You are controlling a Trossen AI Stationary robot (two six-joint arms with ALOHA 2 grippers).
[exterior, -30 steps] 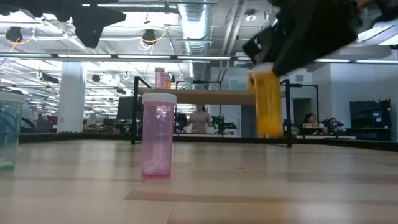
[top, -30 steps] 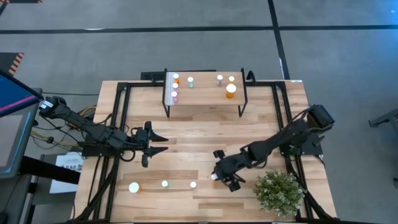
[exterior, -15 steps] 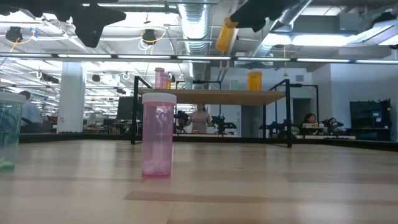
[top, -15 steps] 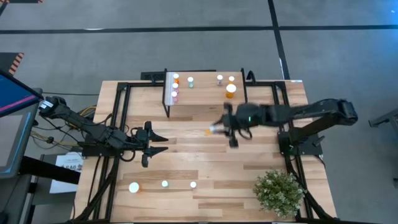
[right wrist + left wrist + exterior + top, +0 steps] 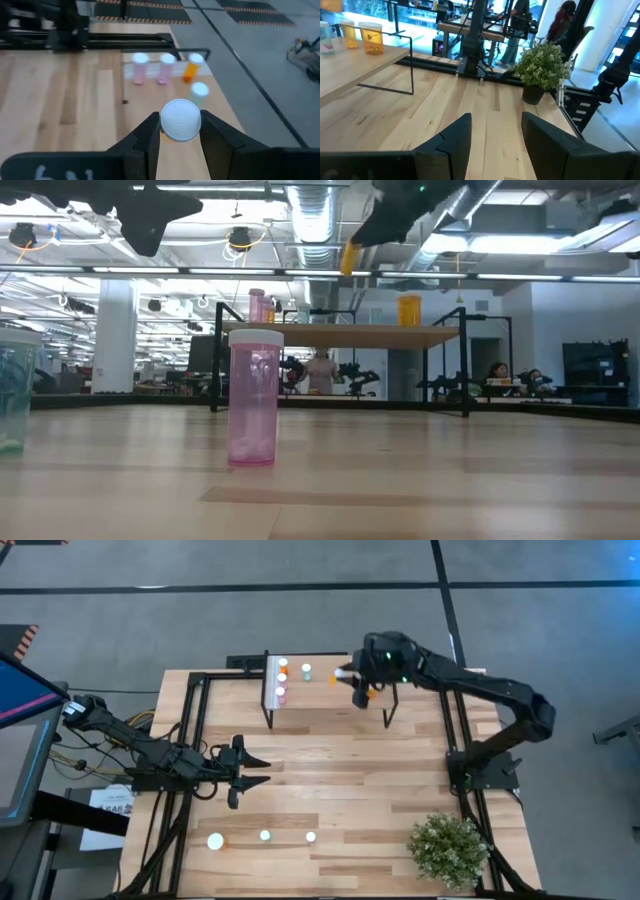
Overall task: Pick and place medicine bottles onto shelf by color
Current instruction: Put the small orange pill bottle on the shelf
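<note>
Gripping a white-capped bottle (image 5: pixel 180 120), right fingers (image 5: pixel 147 137) show.

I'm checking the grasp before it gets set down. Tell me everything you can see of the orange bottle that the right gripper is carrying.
The small orange medicine bottle with a round white cap looks like translucent plastic. It is clamped between the right gripper's two dark fingers, which press on opposite sides at its cap end. It hangs tilted, not upright, in the air above the light-wood shelf on black legs, touching nothing else. Its lower body is hidden behind the cap in the wrist view.
</note>
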